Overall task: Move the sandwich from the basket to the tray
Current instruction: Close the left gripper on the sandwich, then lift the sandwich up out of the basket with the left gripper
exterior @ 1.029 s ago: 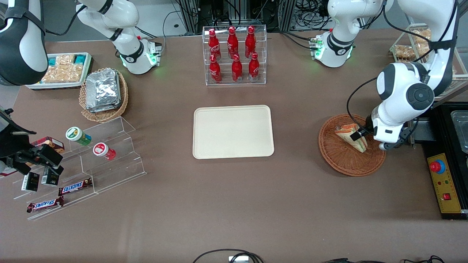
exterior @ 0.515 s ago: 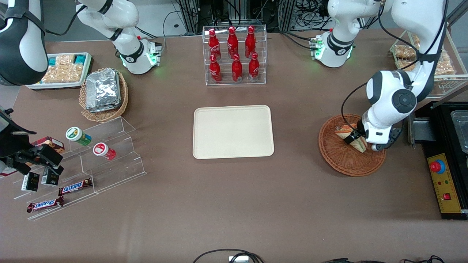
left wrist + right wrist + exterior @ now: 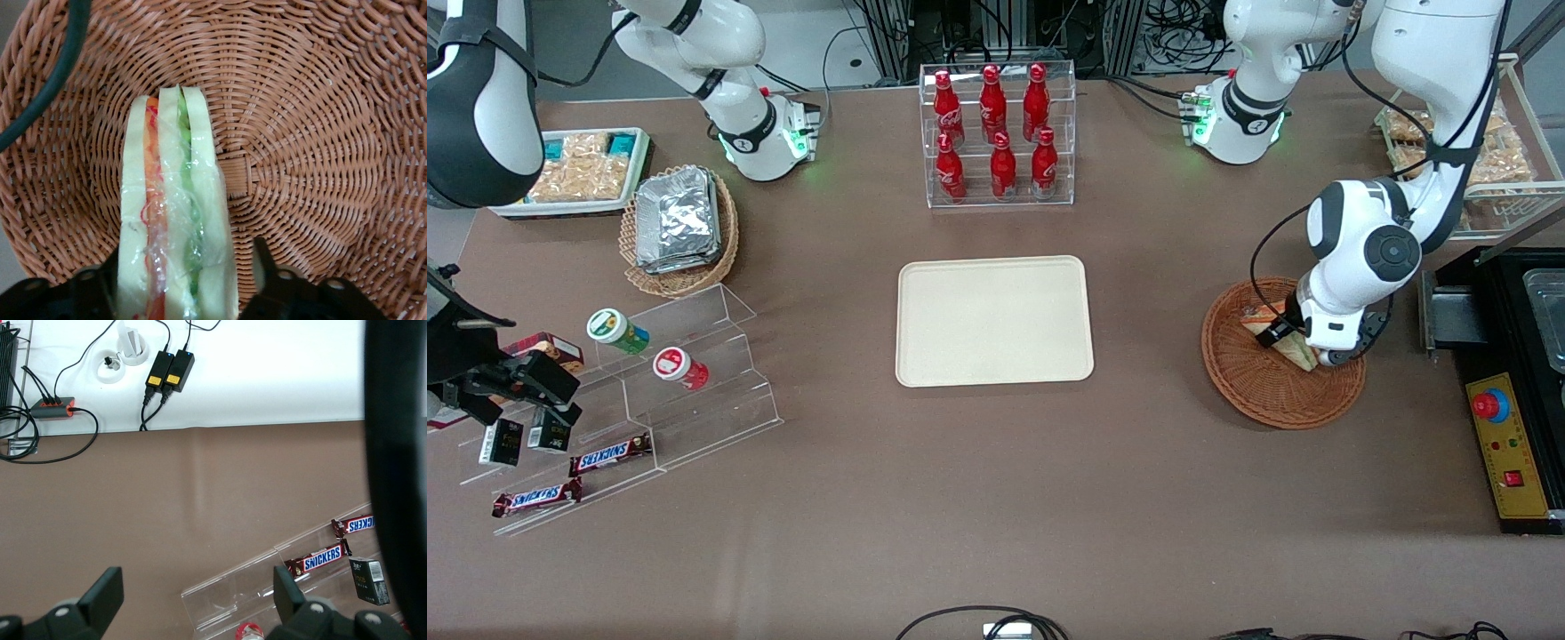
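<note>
Sandwich standing in the basket; tray bare.
Wrapped sandwich stands on edge inside the reddish wicker basket near the bench's working-arm end; beige tray lies mid-bench.

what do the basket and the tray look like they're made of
The round reddish-brown woven basket looks like wicker or rattan: interlaced strands spiral outward, slightly glossy. The flat beige rectangular tray seems moulded plastic or fibre, matte and uniform. The gripper is low in the basket, straddling the wrapped sandwich.

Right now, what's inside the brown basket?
The basket holds one wrapped sandwich. The gripper straddles it, one finger on each side. The weave under the sandwich is covered.
</note>
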Motion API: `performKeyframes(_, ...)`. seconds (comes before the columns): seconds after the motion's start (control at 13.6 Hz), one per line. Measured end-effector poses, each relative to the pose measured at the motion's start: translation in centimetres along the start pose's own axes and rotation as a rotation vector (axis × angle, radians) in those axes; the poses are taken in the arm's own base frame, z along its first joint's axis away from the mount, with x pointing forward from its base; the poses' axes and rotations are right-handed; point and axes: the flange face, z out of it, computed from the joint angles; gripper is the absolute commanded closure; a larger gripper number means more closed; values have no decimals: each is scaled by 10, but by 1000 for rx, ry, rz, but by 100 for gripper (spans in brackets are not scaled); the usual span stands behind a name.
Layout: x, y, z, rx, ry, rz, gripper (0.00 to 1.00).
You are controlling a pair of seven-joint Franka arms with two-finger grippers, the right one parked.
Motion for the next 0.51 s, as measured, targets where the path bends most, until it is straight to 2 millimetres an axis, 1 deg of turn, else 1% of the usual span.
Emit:
performKeyframes(0.15, 1, 0, -1, -2, 2, -1, 100)
performKeyframes(0.29, 1, 0, -7, -1, 4, -1, 100)
performKeyframes(0.37, 2, 0, -14, 6, 0, 0, 100)
performKeyframes(0.44, 3, 0, -26, 12, -2, 7, 100)
performKeyframes(0.51, 5, 0, -44, 18, -2, 23, 100)
